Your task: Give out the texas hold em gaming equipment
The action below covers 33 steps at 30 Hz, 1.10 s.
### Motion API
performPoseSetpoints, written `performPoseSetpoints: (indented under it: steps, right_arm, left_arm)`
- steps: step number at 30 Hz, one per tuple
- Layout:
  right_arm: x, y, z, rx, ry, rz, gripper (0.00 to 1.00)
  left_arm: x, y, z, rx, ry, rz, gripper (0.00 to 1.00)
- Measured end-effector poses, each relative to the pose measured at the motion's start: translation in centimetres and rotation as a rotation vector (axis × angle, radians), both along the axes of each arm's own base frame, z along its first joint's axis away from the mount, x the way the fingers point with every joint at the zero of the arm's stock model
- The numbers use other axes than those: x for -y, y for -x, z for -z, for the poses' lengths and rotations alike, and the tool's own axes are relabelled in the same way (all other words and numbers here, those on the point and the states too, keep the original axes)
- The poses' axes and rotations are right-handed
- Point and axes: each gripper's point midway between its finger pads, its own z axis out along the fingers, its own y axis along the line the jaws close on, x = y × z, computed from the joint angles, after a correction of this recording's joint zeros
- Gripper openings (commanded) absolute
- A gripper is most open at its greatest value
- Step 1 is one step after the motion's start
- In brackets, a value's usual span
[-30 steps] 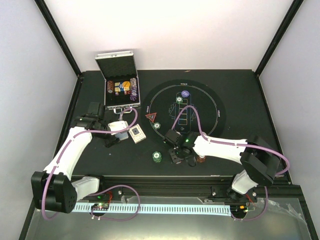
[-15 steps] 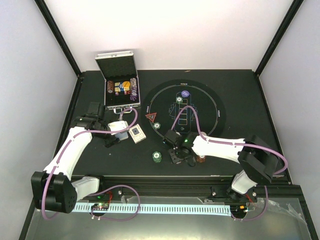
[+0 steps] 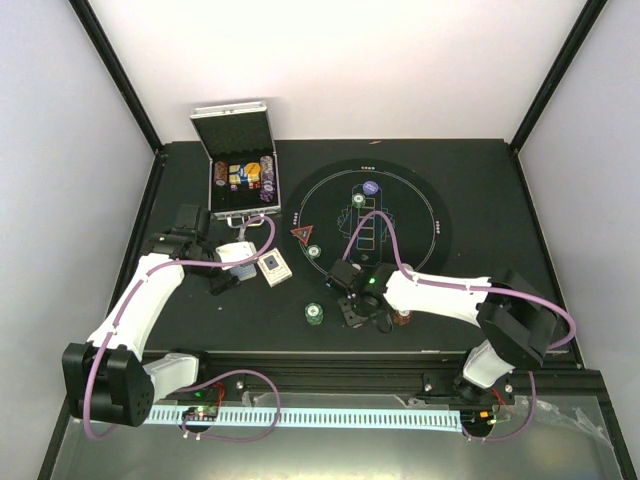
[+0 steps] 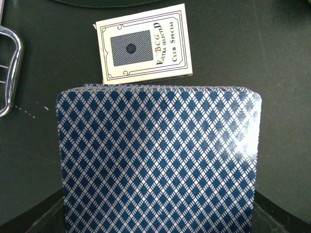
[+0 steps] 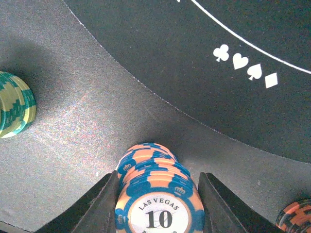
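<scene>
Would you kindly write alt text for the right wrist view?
A stack of orange and blue chips, the top marked 10, sits between the fingers of the right gripper. A green chip stack stands left; a mat fills the upper right.

Poker gear beside the round mat (image 3: 420,200)
Orange-blue stack (image 5: 158,204) just outside its rim; green stack (image 5: 14,104) nearby; blue-diamond deck (image 4: 158,160) well left.
</scene>
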Motion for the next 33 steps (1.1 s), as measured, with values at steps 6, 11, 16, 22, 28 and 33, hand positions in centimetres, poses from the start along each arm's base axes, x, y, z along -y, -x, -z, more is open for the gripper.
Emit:
performPoseSetpoints:
  steps: [6,11,16,22,28,33]
  right_arm:
    - [0.0,-0.2,-0.6,0.007,0.000,0.000,0.37]
    - [-0.3,-0.3,-1.1,0.013,-0.009,-0.002,0.35]
    - [-0.4,-0.4,-1.3,0.016,-0.009,-0.002,0.34]
    - [-0.4,-1.4,-2.4,0.045,-0.002,0.002,0.33]
    - [2.2,-4.9,-2.6,0.066,0.015,0.092,0.33]
    - [4.0,-7.2,-1.8,0.070,0.039,0.145,0.33]
  left_arm:
    - [0.0,0.0,0.0,0.000,0.000,0.000,0.01]
    - [0.0,0.0,0.0,0.000,0.000,0.000,0.02]
    - [0.0,0.0,0.0,0.000,0.000,0.000,0.02]
    - [0.0,0.0,0.0,0.000,-0.001,0.000,0.02]
    - [0.0,0.0,0.0,-0.001,-0.001,0.000,0.02]
    - [0.0,0.0,-0.2,0.006,0.000,0.001,0.02]
